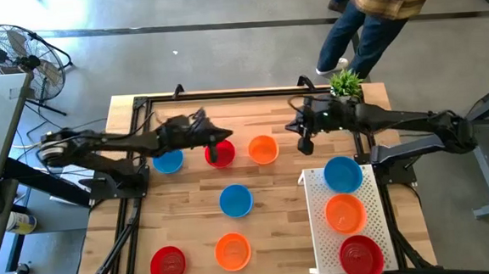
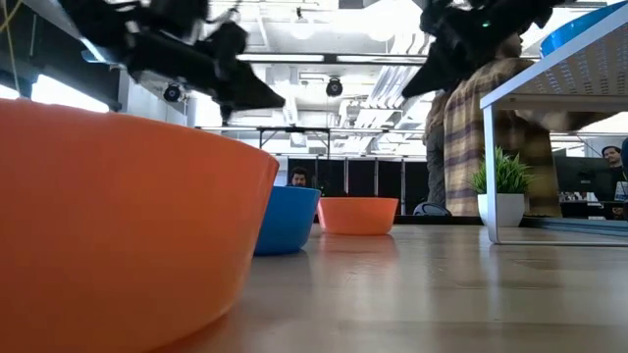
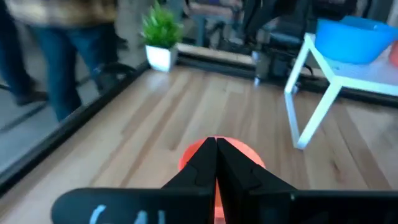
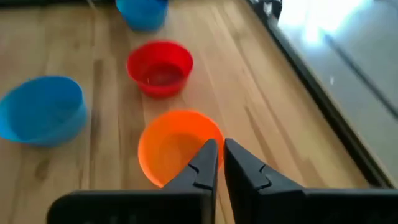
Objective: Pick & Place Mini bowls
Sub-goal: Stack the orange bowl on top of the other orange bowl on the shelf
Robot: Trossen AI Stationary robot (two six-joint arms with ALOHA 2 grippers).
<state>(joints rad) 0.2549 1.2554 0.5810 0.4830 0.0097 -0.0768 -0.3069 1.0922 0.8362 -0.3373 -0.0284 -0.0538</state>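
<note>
Wooden table (image 1: pixel 273 186) | left claw (image 1: pixel 220 144) closed over red bowl (image 1: pixel 220 155) (empty) | right claw (image 1: pixel 306 143) barely parted | no legible writing

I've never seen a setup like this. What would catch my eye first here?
Probably the bright mini bowls scattered over the wooden table, red, orange and blue. Three more, a blue bowl, an orange bowl and a red bowl, sit in a row on the white tray at the right. Two dark arms reach in from either side, and a person stands beyond the far edge.
</note>
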